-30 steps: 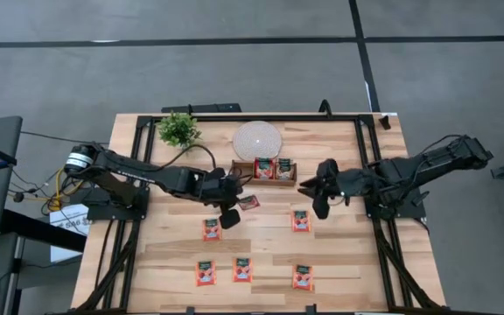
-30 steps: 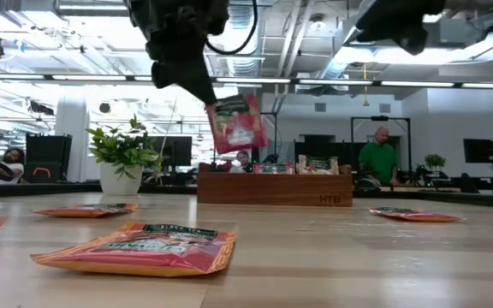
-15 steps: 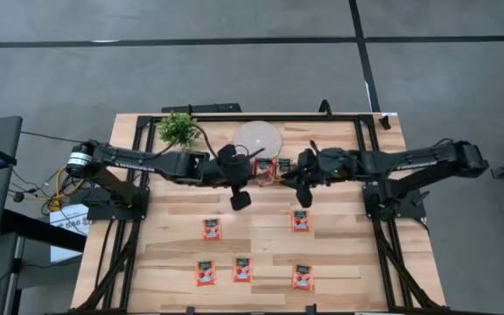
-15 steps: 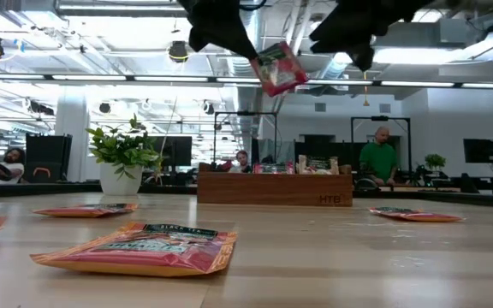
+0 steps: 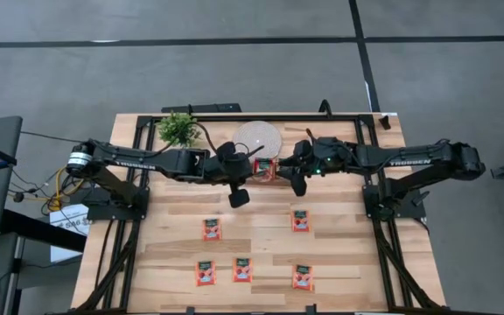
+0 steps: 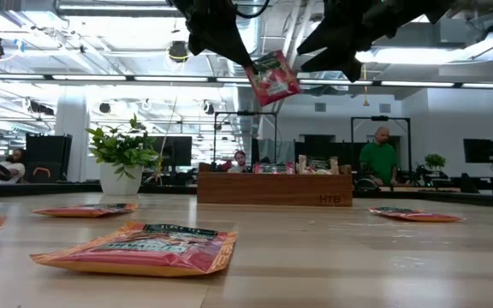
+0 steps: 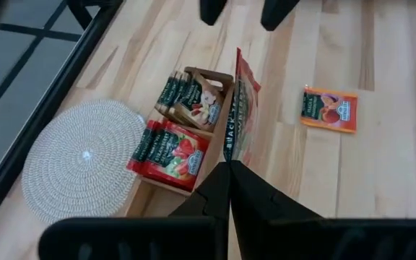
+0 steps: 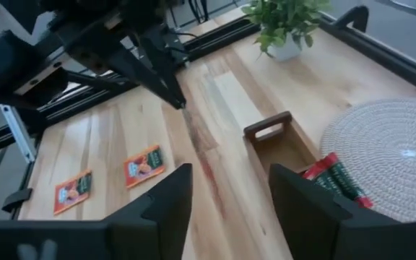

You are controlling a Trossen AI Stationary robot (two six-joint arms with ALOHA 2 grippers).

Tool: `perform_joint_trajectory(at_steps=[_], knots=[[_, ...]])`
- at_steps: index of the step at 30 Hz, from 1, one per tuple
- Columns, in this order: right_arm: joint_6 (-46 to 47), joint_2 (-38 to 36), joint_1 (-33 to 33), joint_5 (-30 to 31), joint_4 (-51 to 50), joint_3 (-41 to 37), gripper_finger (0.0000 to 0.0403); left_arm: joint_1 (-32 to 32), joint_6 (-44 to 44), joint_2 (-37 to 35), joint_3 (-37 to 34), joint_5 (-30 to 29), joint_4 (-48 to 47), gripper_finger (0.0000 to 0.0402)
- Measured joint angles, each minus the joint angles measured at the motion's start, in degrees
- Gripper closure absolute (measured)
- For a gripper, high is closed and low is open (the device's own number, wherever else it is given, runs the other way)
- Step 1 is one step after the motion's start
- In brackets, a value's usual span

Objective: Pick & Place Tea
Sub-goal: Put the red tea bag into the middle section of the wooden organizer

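Table (image 5: pixel 339 262) fills the centre of the high view, both arms meeting at its upper middle over the wooden tray (image 7: pixel 193 189). Woven mat (image 5: pixel 257 137) sits just above the tray, plant (image 5: pixel 178 129) upper left. My left gripper (image 7: pixel 230 167) is clamped shut on a red tea sachet (image 7: pixel 240 108), holding it edge-on by its lower edge, up in the air above the tray; in the low view it hangs top centre (image 6: pixel 272 77). Right gripper (image 8: pixel 226 191) is right beside it, jaws part open, holding nothing, pointed at the tray's empty end compartment. Tray's other compartments already hold sachets. Five more sachets lie flat on the lower half of the table, e.g. (image 5: pixel 300 220). Risks as I see them: thin pinch near one edge, so the sachet could twist or slip and land on the tray divider or the mat. The two grippers are close enough to clash if I bring either one inward.
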Motion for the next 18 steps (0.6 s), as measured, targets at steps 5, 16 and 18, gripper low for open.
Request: perform_joint_trajectory(at_steps=[5, 16, 18], knots=[[-0.05, 0.12, -0.59, -2.34, 1.95, 0.0, 0.0215, 0.8, 1.26, 0.0, 0.0, 0.32, 1.01, 0.0401], [-1.07, 0.15, -2.21, -2.78, 2.97, 0.0, 0.0226, 1.67, 2.43, 0.06, 0.0, 1.5, 3.47, 0.0401], [-1.12, 0.17, -2.2, -2.89, 2.96, 0.0, 0.0224, 1.67, 2.43, 0.09, 0.0, 1.49, 4.32, 0.0401]])
